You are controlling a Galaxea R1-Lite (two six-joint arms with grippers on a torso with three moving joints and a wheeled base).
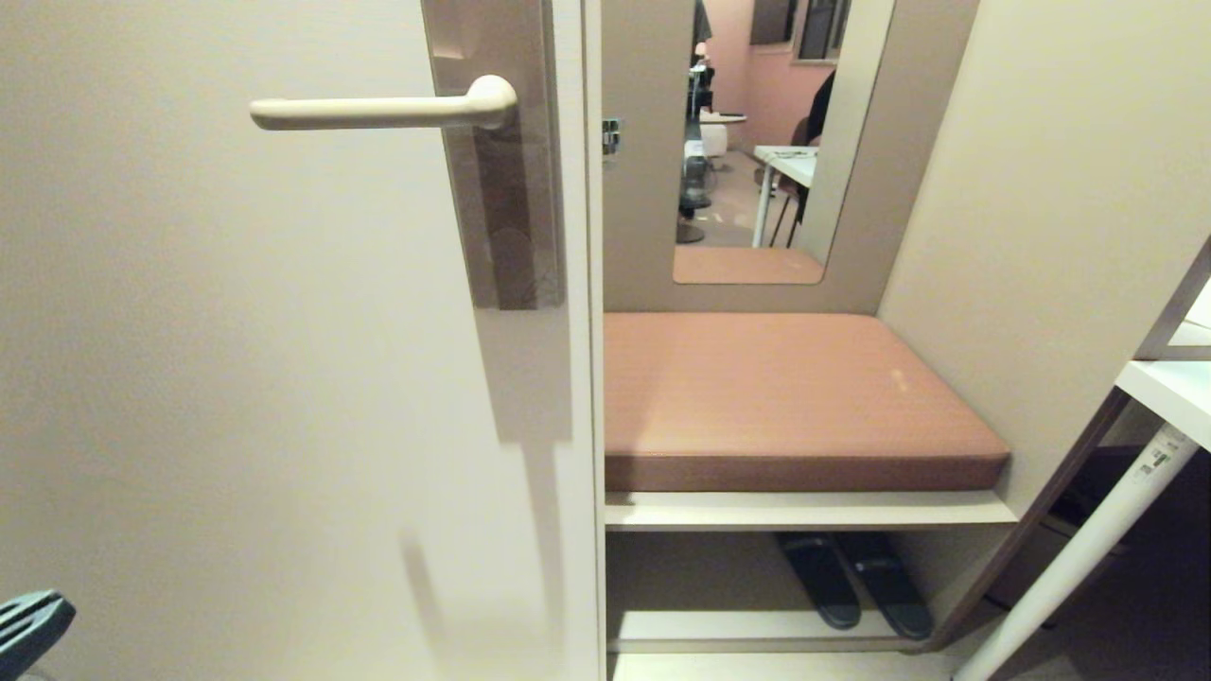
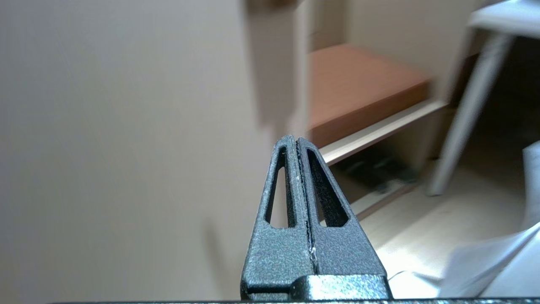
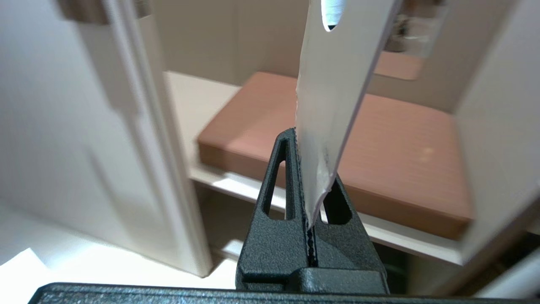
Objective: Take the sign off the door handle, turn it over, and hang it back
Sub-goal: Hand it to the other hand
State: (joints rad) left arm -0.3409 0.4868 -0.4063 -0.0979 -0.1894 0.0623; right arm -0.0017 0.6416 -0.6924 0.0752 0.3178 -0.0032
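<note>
Right wrist view: my right tool (image 3: 304, 177) is pinched tight on the lower end of the sign (image 3: 337, 88), which stands up out of the tips showing a pale face, its hanging hole near the far end.
Sign: off the door handle (image 1: 378, 112) and in my grip; it does not show in the head view, so I cannot say how near the handle it is.
Door handle: bare, a cream lever running left from its brown-grey plate (image 1: 511, 236) high on the door (image 1: 236, 378).
Left tool: my left tool (image 2: 300, 177) is fully closed on nothing, low at the near left in front of the door; only a corner of it shows in the head view.
Surroundings: right of the door edge sit a padded bench seat (image 1: 795, 397), a mirror (image 1: 757, 142) above it, slippers (image 1: 851, 582) on the shelf below, and a white table leg (image 1: 1088, 549) at the near right.
Stage, as I judge it: sign removed; turning over and rehanging remain.
Risk: I hold only a narrow strip of thin card, so it may slip or bend.
Risk: the hole is small and the lever long; a tilted approach could catch the card's edge on the lever tip and buckle it.
Risk: I cannot read either face, so hanging it with the wrong side out is possible.
</note>
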